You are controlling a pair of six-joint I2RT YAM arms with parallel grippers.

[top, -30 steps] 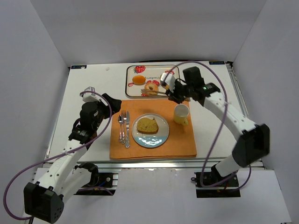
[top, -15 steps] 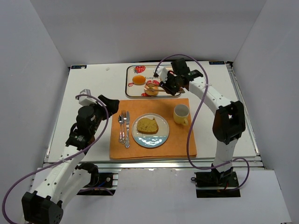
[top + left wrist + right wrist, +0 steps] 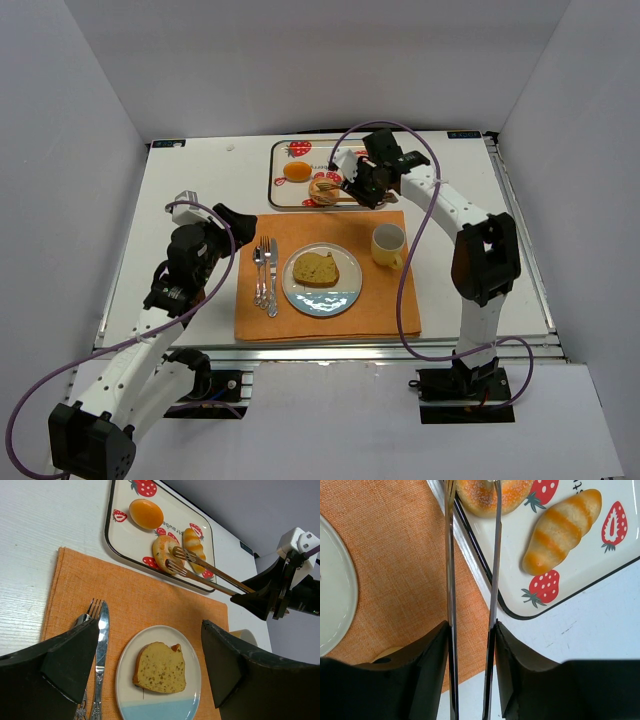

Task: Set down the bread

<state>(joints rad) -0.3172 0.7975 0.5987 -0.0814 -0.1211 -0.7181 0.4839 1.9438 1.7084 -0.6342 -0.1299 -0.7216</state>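
A ring-shaped bread [image 3: 323, 188] lies on the strawberry-print tray [image 3: 274, 176], beside a striped roll [image 3: 192, 542] and an orange bun [image 3: 146, 513]. My right gripper [image 3: 368, 186] holds metal tongs [image 3: 210, 575], whose two arms [image 3: 450, 580] run out between its fingers. The tong tips sit spread over the ring bread [image 3: 492, 495], which rests on the tray [image 3: 485, 587]. A slice of cake-like bread [image 3: 316, 268] lies on the white-and-blue plate [image 3: 326, 301]. My left gripper [image 3: 150, 630] hovers open to the left of that plate, holding nothing.
An orange placemat [image 3: 390, 300] carries the plate, a fork and knife [image 3: 266, 275] to its left, and a yellow mug [image 3: 388, 243] to its right. The tray stands just behind the mat's far edge. White walls enclose the table.
My right arm has swung in and turned at the wrist, keeping the tong tips at the ring bread. Its jaws have eased apart, so the tongs spread. The left arm barely moved.
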